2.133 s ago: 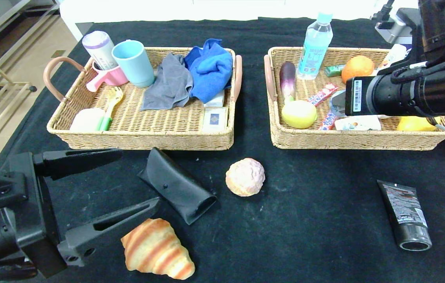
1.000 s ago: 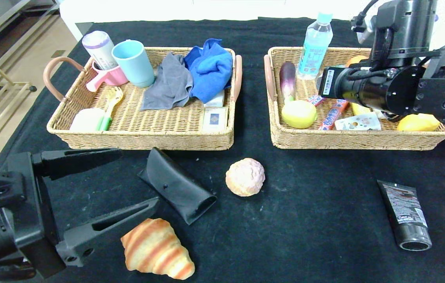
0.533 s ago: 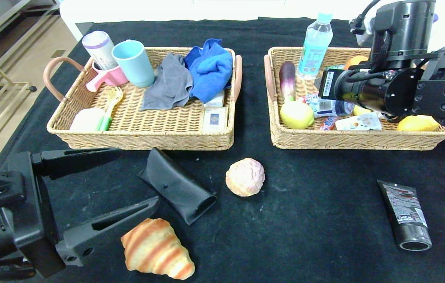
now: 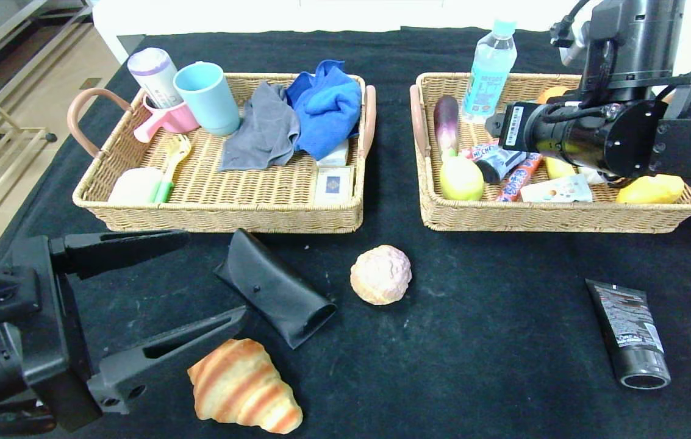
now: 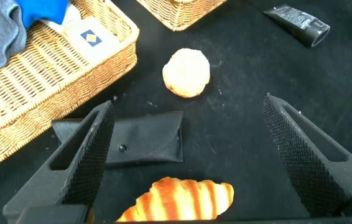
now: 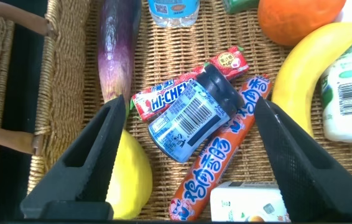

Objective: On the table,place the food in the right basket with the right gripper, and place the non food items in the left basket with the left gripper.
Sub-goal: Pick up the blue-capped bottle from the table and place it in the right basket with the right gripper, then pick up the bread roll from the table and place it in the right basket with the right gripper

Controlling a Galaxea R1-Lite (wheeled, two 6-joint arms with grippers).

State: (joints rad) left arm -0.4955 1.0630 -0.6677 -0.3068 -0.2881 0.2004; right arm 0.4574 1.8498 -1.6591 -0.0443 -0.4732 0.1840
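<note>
- Surface, draped in black cloth with faint white scuffs: four loose items remain on it, so by my reckoning sorting is incomplete.
- Right basket, tan wicker tray at upper right of the head view: holds fruit, snack bars and a standing water bottle. A small bottle with blue printed lid lies on its side across the snack bars, touching neither finger; this item appears delivered.
- Left basket, tan wicker tray at upper left: holds cloths and cups; neither black item is in it.
- Right gripper: over the right basket, fingers spread apart and empty, the bottle lying between them.
- Left gripper: lower left of the head view, fingers wide open, holding nothing.
- Food outstanding: striped golden croissant, lower centre; round pinkish cream puff, centre.
- Non-food outstanding: black leather glasses case, just beside the left fingers; black squeeze tube, lower right.
</note>
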